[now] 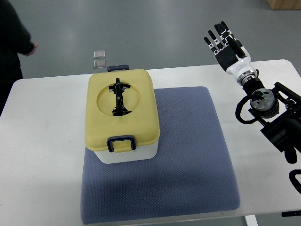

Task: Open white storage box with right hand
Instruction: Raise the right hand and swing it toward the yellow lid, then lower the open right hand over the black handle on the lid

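Observation:
The white storage box (123,153) stands on a blue-grey mat (188,155) on the white table (42,141). Its yellow lid (141,113) is closed, with a black folding handle (118,97) in a round recess and dark latches at the near side (121,143) and far side (117,68). My right hand (223,42) is raised over the table's far right edge, well to the right of the box, fingers spread and holding nothing. The left arm is out of view.
A person in dark clothes (14,42) stands at the far left beyond the table. Two small clear squares (99,58) lie on the floor past the table's far edge. My right arm's black forearm (275,117) covers the table's right side.

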### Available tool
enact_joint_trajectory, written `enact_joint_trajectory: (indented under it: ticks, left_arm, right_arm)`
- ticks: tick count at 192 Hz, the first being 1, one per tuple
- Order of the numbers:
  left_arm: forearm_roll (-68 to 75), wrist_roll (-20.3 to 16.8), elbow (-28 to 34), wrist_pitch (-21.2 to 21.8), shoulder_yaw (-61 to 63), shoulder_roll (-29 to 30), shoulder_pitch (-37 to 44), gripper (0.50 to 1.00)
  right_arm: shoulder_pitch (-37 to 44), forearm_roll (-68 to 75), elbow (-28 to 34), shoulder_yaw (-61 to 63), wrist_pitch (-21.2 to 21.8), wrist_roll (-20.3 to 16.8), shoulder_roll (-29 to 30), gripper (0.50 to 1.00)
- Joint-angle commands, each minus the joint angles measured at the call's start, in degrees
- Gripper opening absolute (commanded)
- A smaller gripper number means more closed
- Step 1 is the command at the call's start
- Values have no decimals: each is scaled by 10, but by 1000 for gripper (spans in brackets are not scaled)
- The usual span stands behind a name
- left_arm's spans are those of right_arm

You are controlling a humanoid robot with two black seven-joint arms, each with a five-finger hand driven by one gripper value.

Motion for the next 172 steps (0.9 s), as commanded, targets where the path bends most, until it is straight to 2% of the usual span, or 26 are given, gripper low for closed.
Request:
enact_joint_trajectory:
  ticks: [1,51,74,111,143,160,172]
  left_arm:
    - [-1,0,1,1,-1,0,0,1000]
    - [-2,-1,1,1,-4,0,0,1000]
    - [-2,-1,2,1,-4,0,0,1000]
    - [-2,0,1,1,-4,0,-1,1000]
    - [-2,0,0,1,-4,0,-2,1000]
    - [-2,-1,0,1,-4,0,-3,1000]
    - [-2,0,0,1,-4,0,-3,1000]
  right_arm:
    - [-1,-1,0,0,0,0,0,934]
    - [4,-7,0,0,1,-1,-7,934]
    - [18,-58,0,-1,5,-5,-6,934]
    - [94,-275,0,-14,11,-21,-10,934]
    - [186,-494,10,-97,65,-29,-33,932]
    - [230,-591,33,-146,82,-28,-48,932]
    - [269,-680,81,-194,89,-25,-74,932]
